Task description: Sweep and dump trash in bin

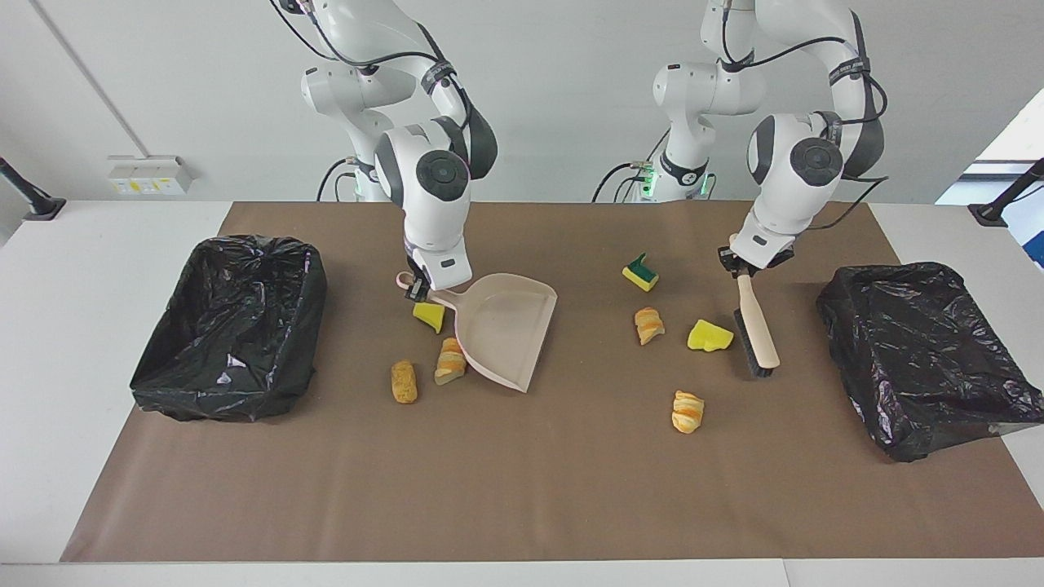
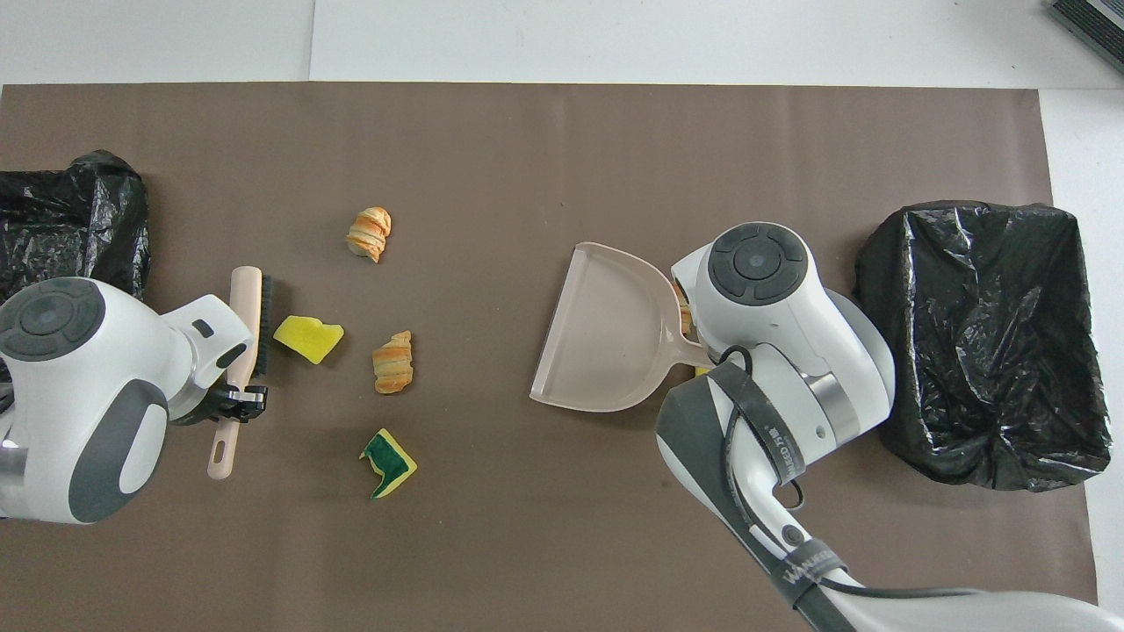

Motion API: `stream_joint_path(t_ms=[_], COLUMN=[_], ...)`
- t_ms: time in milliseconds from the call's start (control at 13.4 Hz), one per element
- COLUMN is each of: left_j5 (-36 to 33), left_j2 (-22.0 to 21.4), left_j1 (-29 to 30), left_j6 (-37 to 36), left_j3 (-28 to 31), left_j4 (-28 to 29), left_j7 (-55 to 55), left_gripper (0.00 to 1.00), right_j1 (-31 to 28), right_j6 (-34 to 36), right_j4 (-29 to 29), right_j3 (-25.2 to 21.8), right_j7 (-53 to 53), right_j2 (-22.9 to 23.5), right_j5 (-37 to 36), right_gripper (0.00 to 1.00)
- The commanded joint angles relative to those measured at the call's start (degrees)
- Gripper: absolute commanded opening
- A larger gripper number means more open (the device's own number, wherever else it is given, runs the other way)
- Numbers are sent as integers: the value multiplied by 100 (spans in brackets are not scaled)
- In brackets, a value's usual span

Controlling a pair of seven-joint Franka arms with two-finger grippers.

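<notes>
Our left claw [image 1: 744, 269] is clamped on the handle of the brush [image 1: 757, 333], whose bristle edge sits low beside the yellow sponge wedge [image 1: 708, 336] toward the left arm's end of the bench [image 1: 49, 269]. Our right claw [image 1: 418, 285] is closed on the handle of the dustpan [image 1: 502, 326], which tilts with its open lip just above the brown mat [image 1: 522, 489].

The trash lies in two groups. By the brush we see that wedge, a striped croissant piece [image 1: 648, 324], a green-backed sponge [image 1: 641, 273] nearer the robots and another croissant piece [image 1: 687, 411] farther out. At the pan's handle side lie a small yellow wedge [image 1: 429, 315], a third croissant piece [image 1: 449, 361] and a brown nugget [image 1: 403, 381].

We judge the main risk to be the wide gap between brush and pan: light sponge may roll or skip sideways off the bristles during a long sweep. The three scraps by the pan lie outside its mouth, so a sweep could miss them, and moving the pan could knock them about. Both arms bend down from the elbow, wrists steep, over the mat between the two black-lined bins [image 1: 228, 326].
</notes>
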State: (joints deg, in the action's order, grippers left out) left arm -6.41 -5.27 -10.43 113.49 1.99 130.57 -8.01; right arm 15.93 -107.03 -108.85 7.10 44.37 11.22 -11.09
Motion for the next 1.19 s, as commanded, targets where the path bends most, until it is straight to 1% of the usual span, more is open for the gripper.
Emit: stream_joint_path(t_ms=[0,447,595,670,744,819,893,968,1116], left_j5=[-115,-1,278,350,351,351,351,351,351], left_j2=[-80,-71,-53,-27,-70,-175,-341,-543,-746], left_j1=[-335,-1530,-1829,-1944,-1945,-1945,-1945,-1989,-2304], left_j6=[86,42,7,-72,-316,-710,-1054,-1318,-1619], left_j3=[-6,-32,-32,-32,-32,-41,-50,-59,-59], left_j4=[232,276,207,67,-74,-223,-251,-216,-76], left_j7=[-401,-1640,-2036,-2334,-2546,-2661,-2923,-3326,-4152], left_gripper=[0,0,0,0,0,0,0,0,0], right_j1=[23,200,208,208,200,200,200,200,200], right_j6=[-99,-230,-266,-266,-257,-257,-249,-249,-257], right_j4=[66,101,110,110,110,110,110,110,110], right_j3=[37,55,55,55,55,55,55,55,55], right_j7=[142,124,-16,-16,-16,-16,-16,-16,-25], right_j2=[117,284,337,346,346,337,337,337,346], right_j5=[-122,-121,-122,-122,-122,-122,-122,-122,-122], right_gripper=[0,0,0,0,0,0,0,0,0])
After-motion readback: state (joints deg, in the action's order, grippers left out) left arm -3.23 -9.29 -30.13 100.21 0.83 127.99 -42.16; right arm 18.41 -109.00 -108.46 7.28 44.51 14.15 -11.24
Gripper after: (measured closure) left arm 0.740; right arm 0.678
